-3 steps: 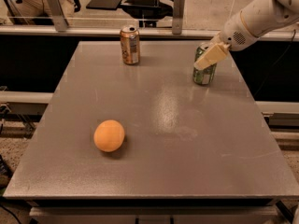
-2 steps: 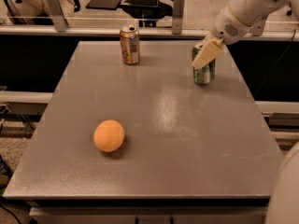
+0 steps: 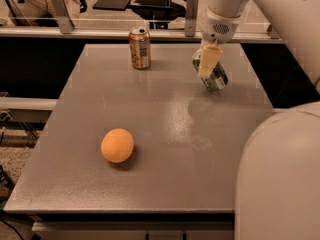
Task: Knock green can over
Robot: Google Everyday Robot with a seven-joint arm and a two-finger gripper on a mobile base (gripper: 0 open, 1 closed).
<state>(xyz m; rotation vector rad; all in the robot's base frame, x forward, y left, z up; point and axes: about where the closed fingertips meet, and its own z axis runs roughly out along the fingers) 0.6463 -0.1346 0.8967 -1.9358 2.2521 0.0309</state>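
Note:
The green can [image 3: 216,80] is at the far right of the grey table [image 3: 170,189]. It is tilted, with its top end leaning up and to the left and its base towards the right. My gripper [image 3: 207,63] reaches down from the white arm above. It is pressed against the upper part of the can and covers the can's top.
An orange-brown can [image 3: 140,48] stands upright at the far middle of the table. An orange ball [image 3: 117,145] lies at the near left. My white body [image 3: 280,179] fills the near right. A glass rail and chairs are beyond the far edge.
The arm has swung from the right side to above the can. The green can, upright before, now leans over under the gripper.

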